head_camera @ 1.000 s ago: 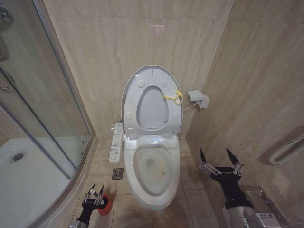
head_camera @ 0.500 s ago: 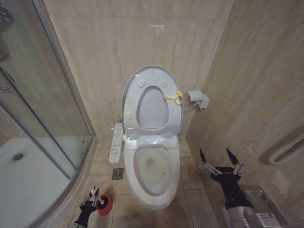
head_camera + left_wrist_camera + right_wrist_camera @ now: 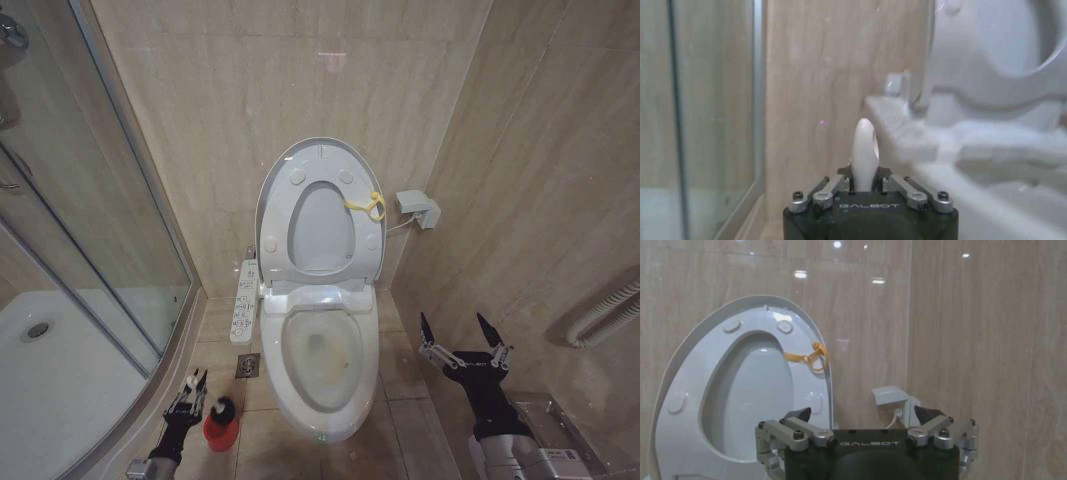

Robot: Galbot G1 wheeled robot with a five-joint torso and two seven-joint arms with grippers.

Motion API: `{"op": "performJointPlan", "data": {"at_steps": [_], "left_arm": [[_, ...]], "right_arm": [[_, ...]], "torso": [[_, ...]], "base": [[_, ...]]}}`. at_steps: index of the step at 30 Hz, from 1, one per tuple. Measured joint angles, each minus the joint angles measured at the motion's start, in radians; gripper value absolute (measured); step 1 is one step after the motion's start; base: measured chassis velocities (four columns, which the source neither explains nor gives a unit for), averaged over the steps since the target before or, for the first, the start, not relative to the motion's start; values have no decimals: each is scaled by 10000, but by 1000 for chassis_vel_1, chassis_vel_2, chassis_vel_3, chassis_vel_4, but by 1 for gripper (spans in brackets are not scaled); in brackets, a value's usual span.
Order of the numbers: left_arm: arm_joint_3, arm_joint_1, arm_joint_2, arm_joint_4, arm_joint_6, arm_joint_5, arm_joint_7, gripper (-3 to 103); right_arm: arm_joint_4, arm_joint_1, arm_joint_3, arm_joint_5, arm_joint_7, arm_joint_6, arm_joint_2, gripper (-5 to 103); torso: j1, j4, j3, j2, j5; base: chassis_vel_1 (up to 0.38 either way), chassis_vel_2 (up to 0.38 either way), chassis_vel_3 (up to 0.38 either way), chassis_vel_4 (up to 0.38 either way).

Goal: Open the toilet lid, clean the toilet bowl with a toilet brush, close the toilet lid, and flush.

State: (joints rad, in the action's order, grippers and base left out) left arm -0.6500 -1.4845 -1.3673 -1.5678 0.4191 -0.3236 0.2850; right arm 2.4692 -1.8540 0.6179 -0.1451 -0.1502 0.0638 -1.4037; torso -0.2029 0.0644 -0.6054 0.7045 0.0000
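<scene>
The toilet brush (image 3: 222, 407) is lifted off the floor at your near left, just left of the toilet bowl (image 3: 322, 357). Its round black bristle head shows above a small red holder (image 3: 221, 432). In the left wrist view a slim white handle (image 3: 864, 152) rises upright, its long axis vertical and its rounded tip pointing up. That handle sits between the fingers of the left gripper (image 3: 865, 181), which close in on it from both sides at its lower part; you cannot see actual contact clearly.

In the head view the left gripper (image 3: 189, 388) sits low, just left of the black head and the red holder, with its arm reaching up from the near edge of the scene.

The bowl runs lengthwise from near to far, with brownish staining on its inner surface. The toilet lid (image 3: 322, 215) is raised, leaning against the far wall, with the ring seat (image 3: 322, 232) up against it and a yellow loop (image 3: 367, 205) at its right rim. A white control panel (image 3: 243, 300) lies along the bowl's left side.

The right gripper (image 3: 464, 338) hovers well right of the bowl near the right wall, fingers spread wide apart and holding nothing, pointing toward the far wall. A glass shower screen (image 3: 90, 210) stands at the far left.
</scene>
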Motion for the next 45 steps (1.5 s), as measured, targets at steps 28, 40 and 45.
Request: {"op": "performJointPlan", "data": {"at_steps": [28, 40, 45], "left_arm": [[-373, -4733, -299, -6840, -1127, -275, 2293, 22], [-735, -3905, 423, -8595, -2432, -2219, 2793, 22], [-443, -2635, 899, -7086, -2271, -3356, 2708, 22]], "right_arm": [[0, -1, 0, 0, 0, 0, 0, 100], [0, 0, 0, 0, 0, 0, 0, 100], [0, -1, 0, 0, 0, 0, 1, 100]], "torso": [[1, -2, 0, 1, 1], [1, 0, 0, 0, 1], [-2, -3, -2, 0, -2]], "base": [[0, 0, 0, 0], [0, 0, 0, 0], [0, 0, 0, 0]]}}
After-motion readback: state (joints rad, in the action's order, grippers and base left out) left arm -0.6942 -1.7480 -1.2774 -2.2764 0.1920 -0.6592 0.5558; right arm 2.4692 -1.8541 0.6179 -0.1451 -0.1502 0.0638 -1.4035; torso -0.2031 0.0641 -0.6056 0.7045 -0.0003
